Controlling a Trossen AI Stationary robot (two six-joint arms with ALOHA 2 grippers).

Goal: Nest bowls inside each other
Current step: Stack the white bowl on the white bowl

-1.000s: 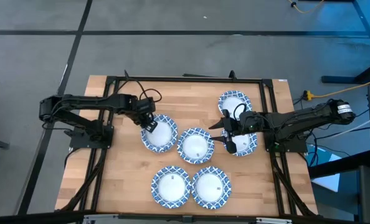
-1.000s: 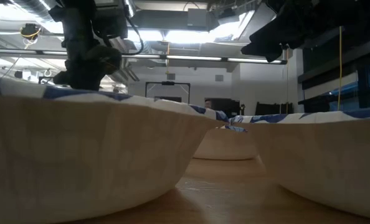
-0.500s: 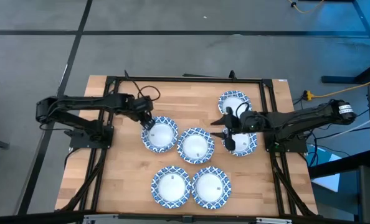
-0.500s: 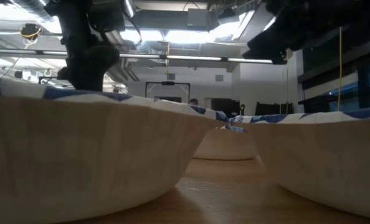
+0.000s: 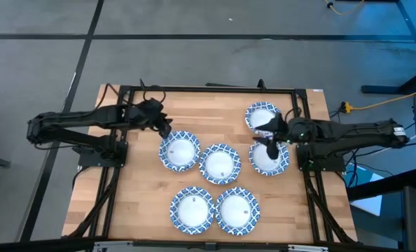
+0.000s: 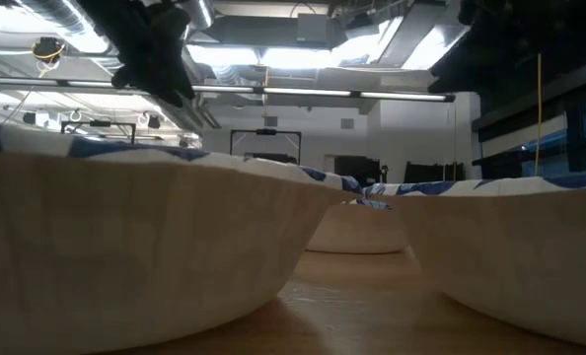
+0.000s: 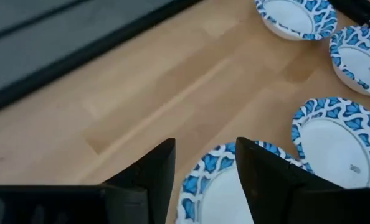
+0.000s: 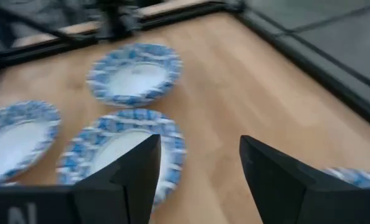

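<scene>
Six bowls (image 5: 220, 164) were seen spread apart on the counter (image 5: 138, 203), nesting judged largely unfinished, as the left pincer (image 5: 163, 129) and right pincer (image 5: 270, 145), both parted and empty, were held above them.

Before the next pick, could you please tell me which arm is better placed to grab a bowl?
Probably the right: its gripper hangs open over the right-hand bowl, while the left gripper is off its nearest bowl.
</scene>
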